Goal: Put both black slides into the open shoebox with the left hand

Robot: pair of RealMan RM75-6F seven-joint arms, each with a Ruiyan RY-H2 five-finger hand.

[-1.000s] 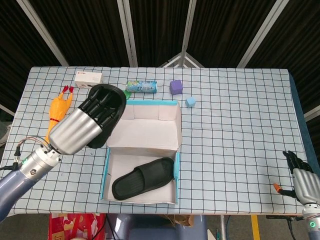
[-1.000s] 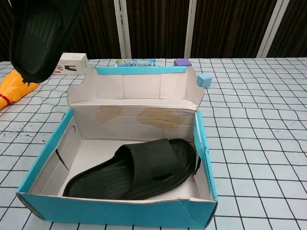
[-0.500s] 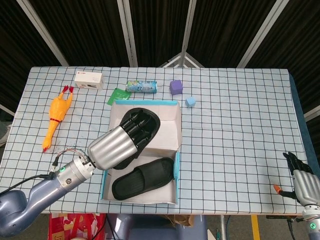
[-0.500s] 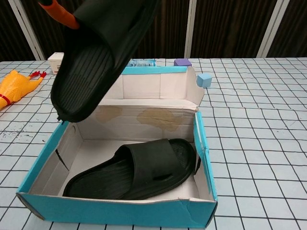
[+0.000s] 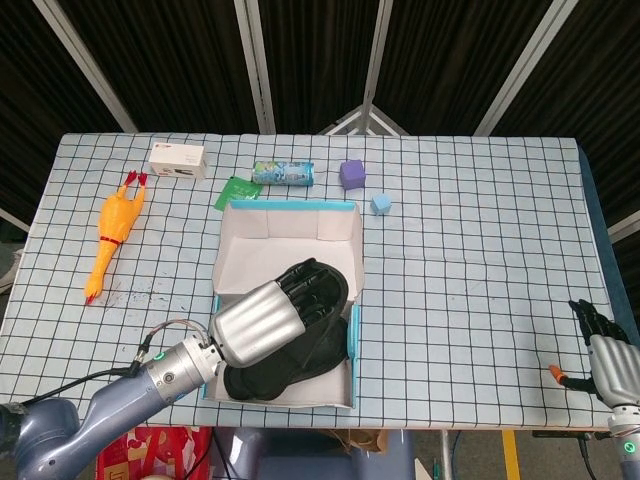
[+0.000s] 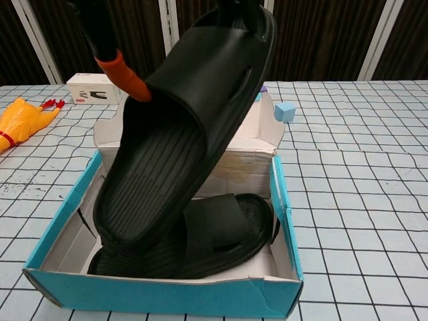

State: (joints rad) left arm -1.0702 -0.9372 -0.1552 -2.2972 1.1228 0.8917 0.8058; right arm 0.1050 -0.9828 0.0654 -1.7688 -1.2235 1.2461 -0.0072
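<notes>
My left hand (image 5: 270, 315) holds a black slide (image 6: 180, 134) over the open shoebox (image 5: 352, 345), footbed tilted toward the chest camera. Its lower end hangs just above the box floor; whether it touches the slide below I cannot tell. A second black slide (image 6: 227, 231) lies flat inside the shoebox (image 6: 160, 294), partly hidden by the held one. In the head view the silver hand covers most of the held slide (image 5: 335, 285). My right hand (image 5: 605, 345) hovers at the far right edge of the table, fingers apart and holding nothing.
A rubber chicken (image 5: 112, 232) lies on the left. At the back stand a white box (image 5: 178, 157), a green packet (image 5: 235, 190), a lying can (image 5: 283, 173), a purple cube (image 5: 351, 173) and a small blue cube (image 5: 381, 204). The box's lid flap (image 5: 290, 222) stands open.
My left hand has carried the slide from the upper left down over the shoebox, lowering it toward the slide inside. The right hand stayed put.
</notes>
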